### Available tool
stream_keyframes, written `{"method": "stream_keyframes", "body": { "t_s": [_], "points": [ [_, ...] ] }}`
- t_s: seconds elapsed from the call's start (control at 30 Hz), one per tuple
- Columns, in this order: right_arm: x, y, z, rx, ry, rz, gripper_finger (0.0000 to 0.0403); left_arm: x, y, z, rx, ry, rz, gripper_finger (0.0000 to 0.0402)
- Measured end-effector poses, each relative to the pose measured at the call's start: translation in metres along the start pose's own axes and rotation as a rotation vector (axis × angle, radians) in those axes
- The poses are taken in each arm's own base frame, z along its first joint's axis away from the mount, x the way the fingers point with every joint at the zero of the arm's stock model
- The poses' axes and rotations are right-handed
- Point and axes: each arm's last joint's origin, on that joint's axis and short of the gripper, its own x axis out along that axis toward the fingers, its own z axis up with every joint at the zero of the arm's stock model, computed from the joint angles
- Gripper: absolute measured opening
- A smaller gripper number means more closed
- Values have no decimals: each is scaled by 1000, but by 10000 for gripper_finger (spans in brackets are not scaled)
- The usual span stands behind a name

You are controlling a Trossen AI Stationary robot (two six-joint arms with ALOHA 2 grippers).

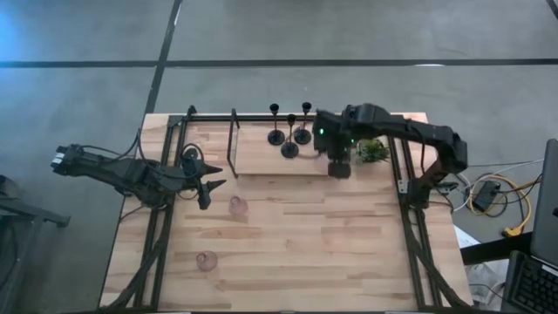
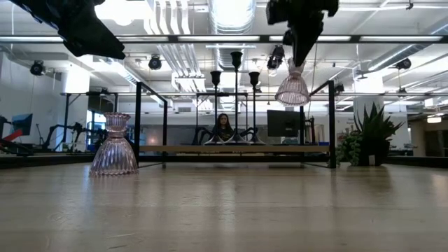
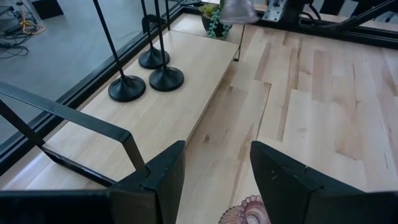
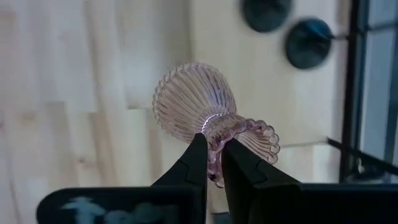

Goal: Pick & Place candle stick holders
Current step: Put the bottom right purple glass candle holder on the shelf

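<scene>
Three slim black holders (image 1: 289, 144) stand on their round bases on a raised wooden shelf (image 1: 261, 157) at the table's far side; they also show in the left wrist view (image 3: 149, 78). My right gripper (image 1: 338, 166) is just right of them, above the shelf's right end, shut on a ribbed pink glass holder (image 2: 292, 87). Two more pink glass holders (image 1: 237, 206) (image 1: 206, 260) stand on the table at left. My left gripper (image 1: 209, 185) hangs open and empty above the table's left side, near the closer pink holder (image 3: 245, 213). My right gripper (image 4: 213, 146) pinches the pink holder's scalloped upper cup (image 4: 217, 163), just above its narrow neck, between its two fingertips. The fingers come from above, pointing down. The holder hangs upright below them, its bell-shaped foot (image 4: 189, 99) downward, lifted clear of shelf and table.
A small green plant (image 1: 375, 150) stands right of the shelf, close to my right gripper. A black metal frame (image 1: 234, 139) rims the table's far side and both sides. The near half of the wooden table (image 1: 331, 253) is bare but for a pink glass holder at left. A person sits in the room beyond (image 2: 224, 127).
</scene>
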Motion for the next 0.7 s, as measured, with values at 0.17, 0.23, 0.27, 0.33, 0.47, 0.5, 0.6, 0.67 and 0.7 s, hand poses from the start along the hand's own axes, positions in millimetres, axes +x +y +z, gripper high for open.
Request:
{"method": "stream_keyframes", "body": {
  "t_s": [0.17,0.23,0.27,0.33,0.47,0.5,0.6,0.67,0.7],
  "points": [
    [8,-35,-1,106,-20,9,18,0,0,0,0,0,0,186],
    [12,-46,0,127,-32,29,18,0,0,0,0,0,0,186],
    [15,-50,0,134,-28,30,18,0,0,0,0,0,0,186],
    [21,-57,1,138,-15,30,18,0,0,0,-1,-1,-1,186],
    [34,-69,2,140,23,31,18,0,0,0,-1,-1,-1,186],
    [38,-71,3,139,31,30,17,0,0,0,-1,-1,-1,186],
    [45,-78,3,138,63,-13,17,0,0,0,-1,-1,-1,186],
    [49,-82,3,140,79,-32,17,0,0,0,-1,-1,-1,186],
    [50,-83,3,145,80,-37,17,0,0,0,-1,-1,-1,186]
  ]
}}
